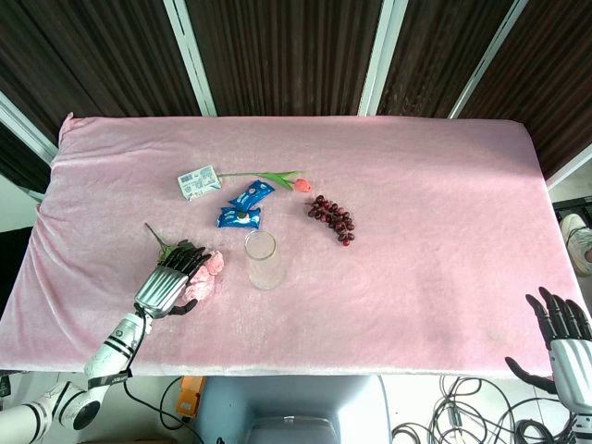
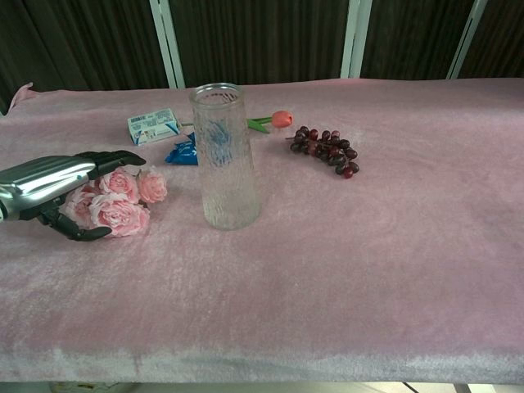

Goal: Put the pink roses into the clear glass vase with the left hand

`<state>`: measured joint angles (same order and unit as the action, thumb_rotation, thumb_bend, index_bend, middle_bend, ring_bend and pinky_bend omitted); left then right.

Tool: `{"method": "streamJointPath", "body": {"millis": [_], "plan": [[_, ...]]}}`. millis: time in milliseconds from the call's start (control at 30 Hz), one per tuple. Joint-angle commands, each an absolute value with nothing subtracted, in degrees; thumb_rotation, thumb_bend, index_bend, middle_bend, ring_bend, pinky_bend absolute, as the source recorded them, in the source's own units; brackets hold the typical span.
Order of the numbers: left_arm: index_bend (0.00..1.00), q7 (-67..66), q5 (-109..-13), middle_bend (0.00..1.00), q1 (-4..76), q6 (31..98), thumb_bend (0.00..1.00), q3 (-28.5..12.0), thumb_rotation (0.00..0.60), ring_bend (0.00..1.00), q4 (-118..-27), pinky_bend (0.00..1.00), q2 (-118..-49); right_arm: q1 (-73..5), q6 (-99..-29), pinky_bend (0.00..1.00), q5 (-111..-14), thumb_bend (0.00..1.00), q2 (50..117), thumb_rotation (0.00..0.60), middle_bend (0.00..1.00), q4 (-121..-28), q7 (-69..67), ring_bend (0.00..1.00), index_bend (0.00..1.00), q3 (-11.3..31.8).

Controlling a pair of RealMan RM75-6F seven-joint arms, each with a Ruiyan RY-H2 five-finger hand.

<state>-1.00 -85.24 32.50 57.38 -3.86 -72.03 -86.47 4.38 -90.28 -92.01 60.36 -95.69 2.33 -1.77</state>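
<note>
left hand over pink roses; white carton print unreadable

Bright, even light; soft shadows; both views reasonably sharp.

bare cloth between roses and vase, blue packets behind vase

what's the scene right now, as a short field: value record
surface: table with pink cloth
left hand: left hand over the pink roses, fingers around the blooms, roses on the cloth
right hand: right hand off the near right edge, fingers spread, holding nothing
vase: clear glass vase upright, empty, just right of the roses
other items: grapes, tulip, blue packets, small carton
task state: roses not yet in vase
</note>
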Motion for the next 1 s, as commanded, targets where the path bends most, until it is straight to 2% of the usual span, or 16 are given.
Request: {"method": "streamJointPath", "body": {"millis": [33, 500, 567, 633, 700, 767, 867, 933, 1000], "plan": [[0.00, -1.2, -84.8, 0.00, 32.7, 56.9, 0.30, -3.6, 0.600, 0.00, -72.1, 0.00, -86.4, 4.3, -90.0, 0.00, -91.7, 0.30, 60.3, 0.600, 0.00, -95.7, 2.3, 0.00, 0.00, -1.7], [0.00, 1.9, -82.1, 0.00, 35.8, 51.6, 0.29, -3.9, 0.600, 0.00, -64.2, 0.00, -91.0, 4.7, -90.8, 0.00, -91.3, 0.30, 59.9, 0.600, 0.00, -95.5, 1.3, 0.00, 0.00, -1.4], [0.00, 2.5, -81.7, 0.02, 36.3, 50.9, 0.29, -4.1, 0.600, 0.02, -62.4, 0.03, -92.1, 4.8, -90.9, 0.00, -91.3, 0.30, 59.9, 0.600, 0.00, -95.4, 1.2, 0.00, 0.00, -1.4], [0.01, 3.3, -81.4, 0.10, 36.8, 50.3, 0.29, -4.3, 0.600, 0.10, -60.9, 0.11, -93.2, 4.9, -91.0, 0.00, -91.2, 0.30, 59.8, 0.600, 0.00, -95.4, 1.0, 0.00, 0.00, -1.4], [0.10, 5.0, -81.3, 0.22, 36.8, 51.3, 0.30, -4.9, 0.600, 0.21, -59.4, 0.22, -94.6, 5.0, -91.2, 0.00, -91.1, 0.30, 59.8, 0.600, 0.00, -95.3, 0.9, 0.00, 0.00, -1.4], [0.30, 7.0, -80.9, 0.38, 36.3, 53.6, 0.34, -5.9, 0.600, 0.35, -57.2, 0.38, -96.9, 5.1, -91.4, 0.00, -91.1, 0.30, 59.7, 0.600, 0.00, -95.2, 0.7, 0.00, 0.00, -1.3], [0.50, 9.2, -81.2, 0.55, 35.9, 56.1, 0.42, -6.4, 0.600, 0.51, -55.3, 0.57, -98.7, 5.2, -91.5, 0.00, -91.2, 0.30, 59.7, 0.600, 0.00, -95.2, 0.6, 0.00, 0.00, -1.4], [0.59, 10.2, -81.8, 0.64, 35.7, 58.6, 0.48, -6.9, 0.600, 0.59, -53.8, 0.66, -99.9, 5.2, -91.5, 0.00, -91.3, 0.30, 59.7, 0.600, 0.00, -95.1, 0.6, 0.00, 0.00, -1.4], [0.64, 11.2, -82.2, 0.68, 35.4, 60.9, 0.50, -7.4, 0.600, 0.63, -53.0, 0.70, -100.6, 5.2, -91.4, 0.00, -91.4, 0.30, 59.8, 0.600, 0.00, -95.1, 0.8, 0.00, 0.00, -1.5]]}}
